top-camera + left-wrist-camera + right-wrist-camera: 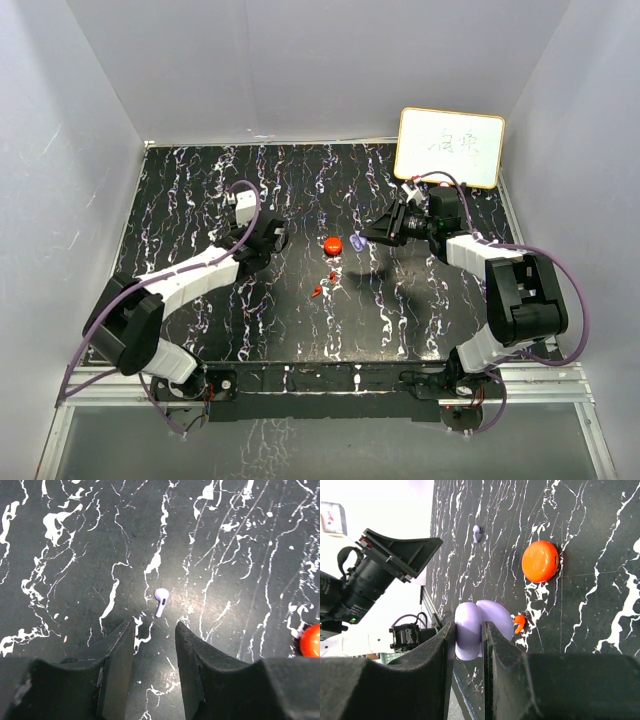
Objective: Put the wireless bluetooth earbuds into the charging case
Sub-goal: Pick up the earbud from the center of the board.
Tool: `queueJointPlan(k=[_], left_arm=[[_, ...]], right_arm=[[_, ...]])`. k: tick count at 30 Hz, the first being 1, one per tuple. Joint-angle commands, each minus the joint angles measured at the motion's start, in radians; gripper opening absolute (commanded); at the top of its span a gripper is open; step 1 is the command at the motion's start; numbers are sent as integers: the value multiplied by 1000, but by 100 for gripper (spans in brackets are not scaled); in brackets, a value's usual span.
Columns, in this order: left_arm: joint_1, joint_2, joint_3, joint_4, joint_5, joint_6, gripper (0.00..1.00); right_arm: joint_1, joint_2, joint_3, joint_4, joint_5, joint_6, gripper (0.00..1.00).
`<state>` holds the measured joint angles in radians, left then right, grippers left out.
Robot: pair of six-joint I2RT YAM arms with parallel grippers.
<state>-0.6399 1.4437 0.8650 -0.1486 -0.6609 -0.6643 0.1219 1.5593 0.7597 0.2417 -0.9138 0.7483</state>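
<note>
Left end effector (155, 628): released, jaws apart, low over the desk (200, 200).
Lavender earbud (161, 600): lay flat on the desk just ahead of the left fingertips (120, 650), in line with the gap but not yet between them. Bulb pointed away, stem pointed back toward the gap.
Right end effector (469, 628): clenched on the purple case (495, 619), which was held clear of the desk. The case looked hinged open in 2 lobes, 1 of them pinched.
Red case (333, 243): sat shut on the desk between the 2 arms.
Red earbuds (318, 291): 2 loose on the desk, nearer the bases than the red case, apart from it.
2nd lavender earbud: not seen in any view.
Step in hand (judged): left arm picking the lavender earbud for the purple case.
Technique (judged): advance until the pads straddle the bulb, not the thin stem. Keep the tips just off the desk and close slowly.
Risk (judged): a small, smooth part could skid or pop out under a fast or off-centre pinch.
</note>
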Motion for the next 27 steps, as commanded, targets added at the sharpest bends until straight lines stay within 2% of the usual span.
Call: queueJointPlan(k=[1, 12, 20, 23, 27], left_arm=[[-15, 32, -2, 8, -130, -49, 35], [-21, 144, 9, 45, -158, -60, 33], [-21, 178, -8, 109, -118, -21, 33], [-21, 195, 24, 74, -84, -7, 34], [-20, 225, 114, -56, -47, -4, 37]], right_arm=[[15, 1, 51, 91, -20, 26, 0], [21, -4, 53, 80, -19, 19, 0], [21, -3, 47, 80, -16, 16, 0], [20, -2, 47, 80, -15, 15, 0], [20, -6, 45, 79, -14, 16, 0]])
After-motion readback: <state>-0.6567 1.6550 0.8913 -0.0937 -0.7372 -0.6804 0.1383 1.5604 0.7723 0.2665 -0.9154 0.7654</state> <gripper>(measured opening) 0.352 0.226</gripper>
